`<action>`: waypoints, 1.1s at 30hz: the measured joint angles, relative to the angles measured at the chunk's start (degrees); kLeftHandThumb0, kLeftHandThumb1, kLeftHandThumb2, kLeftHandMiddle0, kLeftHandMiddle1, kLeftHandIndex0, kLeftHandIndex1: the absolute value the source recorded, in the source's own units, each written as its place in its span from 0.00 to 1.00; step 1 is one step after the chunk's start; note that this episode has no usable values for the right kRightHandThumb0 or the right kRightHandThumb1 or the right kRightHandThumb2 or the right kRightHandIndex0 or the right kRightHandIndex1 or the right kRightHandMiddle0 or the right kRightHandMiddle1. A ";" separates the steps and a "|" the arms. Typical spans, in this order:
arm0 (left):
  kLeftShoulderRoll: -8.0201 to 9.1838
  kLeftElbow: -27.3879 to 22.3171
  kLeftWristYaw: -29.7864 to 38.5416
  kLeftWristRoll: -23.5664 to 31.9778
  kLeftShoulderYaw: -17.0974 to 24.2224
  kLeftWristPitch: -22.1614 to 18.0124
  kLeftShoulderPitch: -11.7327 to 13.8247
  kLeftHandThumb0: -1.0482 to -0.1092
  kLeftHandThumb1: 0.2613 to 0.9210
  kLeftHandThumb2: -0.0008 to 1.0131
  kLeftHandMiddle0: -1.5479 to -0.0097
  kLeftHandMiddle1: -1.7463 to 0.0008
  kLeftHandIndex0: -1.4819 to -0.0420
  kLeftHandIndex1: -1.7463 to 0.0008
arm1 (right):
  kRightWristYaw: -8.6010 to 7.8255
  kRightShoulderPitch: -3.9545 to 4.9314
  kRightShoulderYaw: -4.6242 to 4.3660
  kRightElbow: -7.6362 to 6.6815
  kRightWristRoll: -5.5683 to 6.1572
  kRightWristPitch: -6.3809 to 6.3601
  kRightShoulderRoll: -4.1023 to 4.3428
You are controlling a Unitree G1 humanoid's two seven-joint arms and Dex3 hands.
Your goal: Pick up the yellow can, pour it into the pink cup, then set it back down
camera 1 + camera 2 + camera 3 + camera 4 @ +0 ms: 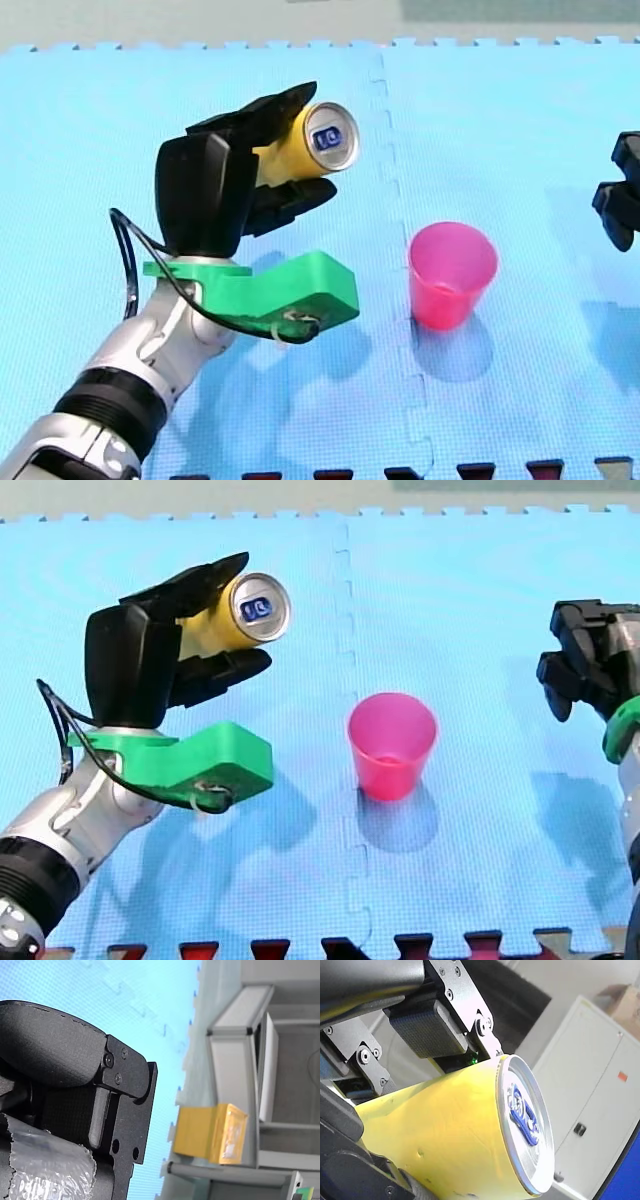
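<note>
Cans: one yellow aluminium can [235, 615], tipped, upper left, gripped by left hand [160, 650] | cups: one pink plastic cup [392, 742], centre | right hand [585, 660]: right edge, clenched, empty

The place looks like a robot lab or a test room. The work surface is a blue foam puzzle mat [500, 120] and past its edge stands an aluminium frame [235, 1075] with a yellow box [210, 1132] in it. A white metal cabinet [600, 1095] is also there.
</note>
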State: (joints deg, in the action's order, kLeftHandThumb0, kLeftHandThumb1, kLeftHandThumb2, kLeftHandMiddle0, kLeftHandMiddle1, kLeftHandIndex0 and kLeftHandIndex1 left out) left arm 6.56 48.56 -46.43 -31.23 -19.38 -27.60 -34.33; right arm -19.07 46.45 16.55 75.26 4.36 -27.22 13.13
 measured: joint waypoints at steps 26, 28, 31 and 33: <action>-5.31 -15.07 26.89 18.42 12.36 3.17 11.57 0.68 0.79 0.00 0.15 0.99 0.18 1.00 | -1.64 -0.33 1.06 -0.11 1.23 0.40 0.31; -5.99 -15.45 28.58 20.16 13.18 3.16 12.09 0.68 0.79 0.00 0.15 0.99 0.18 1.00 | -1.79 -0.33 1.15 -0.11 1.36 0.49 0.35; -6.86 -16.25 30.00 21.47 14.16 3.17 12.74 0.69 0.79 0.00 0.15 0.99 0.18 1.00 | -1.91 -0.34 1.31 -0.10 1.54 0.79 0.37; -7.34 -16.68 30.55 21.98 14.62 3.17 13.10 0.69 0.79 0.00 0.15 0.99 0.18 1.00 | -1.91 -0.34 1.36 -0.10 1.59 0.93 0.36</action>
State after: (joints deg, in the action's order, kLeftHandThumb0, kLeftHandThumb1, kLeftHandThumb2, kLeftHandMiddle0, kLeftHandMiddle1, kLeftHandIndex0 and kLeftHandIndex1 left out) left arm -0.78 31.88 -15.88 -9.25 -4.76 -24.43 -21.22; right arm -20.99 46.12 17.91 75.15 5.95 -26.29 13.49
